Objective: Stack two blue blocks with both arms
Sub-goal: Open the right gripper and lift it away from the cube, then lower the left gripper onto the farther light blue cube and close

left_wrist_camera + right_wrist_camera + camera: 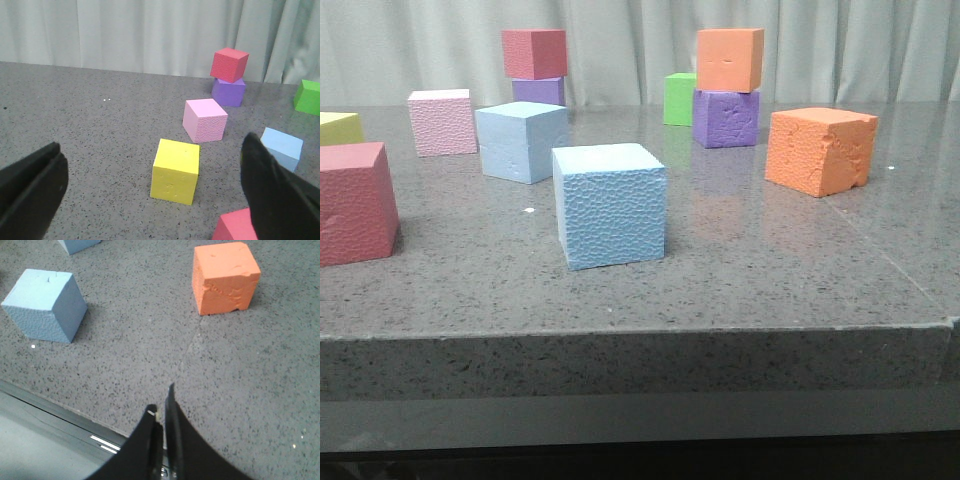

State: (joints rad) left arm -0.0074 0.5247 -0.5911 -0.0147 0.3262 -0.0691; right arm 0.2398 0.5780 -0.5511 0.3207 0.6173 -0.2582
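A pebbled light blue block [610,204] stands near the table's front middle; it also shows in the right wrist view [44,305]. A smoother light blue block [522,140] stands behind it to the left, and shows in the left wrist view [283,147]. Neither gripper shows in the front view. My left gripper [155,192] is open wide and empty, above the left part of the table near a yellow cube [175,171]. My right gripper [162,407] is shut and empty, over the table's front edge, apart from the pebbled block.
An orange cube [820,150] stands at right. Behind are an orange cube on a purple one [726,117], a green cube [680,98], a red cube on a purple one [538,90], and a pink cube [441,122]. A red cube [352,203] stands front left.
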